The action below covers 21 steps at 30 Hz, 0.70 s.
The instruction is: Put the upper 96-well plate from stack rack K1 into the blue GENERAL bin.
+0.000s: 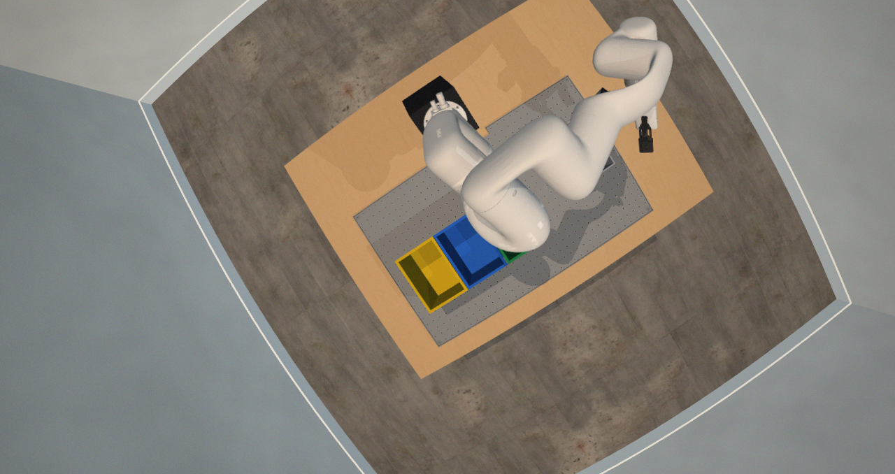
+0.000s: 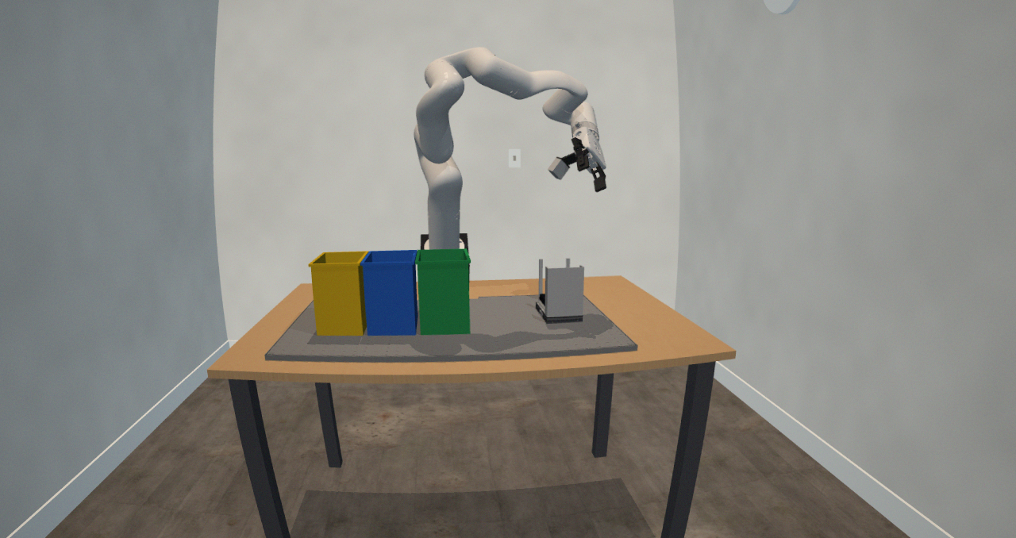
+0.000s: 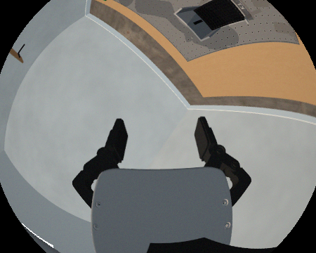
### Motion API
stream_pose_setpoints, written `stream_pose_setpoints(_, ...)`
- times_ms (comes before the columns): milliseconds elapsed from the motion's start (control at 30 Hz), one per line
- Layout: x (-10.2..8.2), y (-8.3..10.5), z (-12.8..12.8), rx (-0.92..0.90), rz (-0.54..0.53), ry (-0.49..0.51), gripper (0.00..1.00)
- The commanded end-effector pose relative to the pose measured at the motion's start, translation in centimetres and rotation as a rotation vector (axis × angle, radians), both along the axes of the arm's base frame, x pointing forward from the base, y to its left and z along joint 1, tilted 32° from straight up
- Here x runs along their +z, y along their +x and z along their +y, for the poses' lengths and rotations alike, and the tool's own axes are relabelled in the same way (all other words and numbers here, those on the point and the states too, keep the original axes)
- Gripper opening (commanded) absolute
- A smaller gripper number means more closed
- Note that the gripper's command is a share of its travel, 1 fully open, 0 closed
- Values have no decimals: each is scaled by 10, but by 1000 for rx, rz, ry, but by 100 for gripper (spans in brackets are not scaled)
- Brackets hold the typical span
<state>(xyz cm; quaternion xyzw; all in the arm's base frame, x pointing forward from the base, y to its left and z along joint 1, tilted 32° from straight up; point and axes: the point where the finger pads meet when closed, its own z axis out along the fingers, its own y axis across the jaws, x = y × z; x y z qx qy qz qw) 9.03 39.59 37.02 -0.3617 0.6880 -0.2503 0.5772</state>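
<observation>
The gripper (image 1: 624, 117) (image 2: 579, 174) (image 3: 160, 135) is fully open, its two fingers spread well apart with nothing between them and nothing touched by them. It hangs tilted in the air, high above the table (image 1: 350, 158) (image 2: 660, 321) (image 3: 253, 74), at the end of the reaching white arm (image 1: 512, 164) (image 2: 440, 123). Below, and well apart from the fingers, the grey stack rack K1 (image 1: 608, 163) (image 2: 564, 291) (image 3: 191, 21) stands upright on the perforated board (image 1: 400, 214) (image 2: 511, 355) (image 3: 263, 31). The wrist view shows a black plate (image 3: 221, 14) in the rack, partly cut off by the picture's edge; whether a second lies beneath it cannot be told. At the board's other end three bins stand upright in a close row: yellow (image 1: 412, 286) (image 2: 338, 297), blue (image 1: 472, 252) (image 2: 390, 294) in the middle, green (image 1: 514, 256) (image 2: 444, 293) nearest the rack. The arm hides most of the green one from above. No sign is readable on any bin. No plate shows in the visible part of the blue bin's interior.
</observation>
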Motion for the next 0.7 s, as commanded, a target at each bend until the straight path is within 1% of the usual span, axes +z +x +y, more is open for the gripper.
stream_pose_setpoints(0,1,0,0,1,1,3,100)
stream_pose_setpoints(533,1,0,0,1,1,3,100)
stream_pose_setpoints(600,-6,6,-4,-17,21,64,100)
stream_pose_setpoints(667,-7,6,-4,-36,42,124,100)
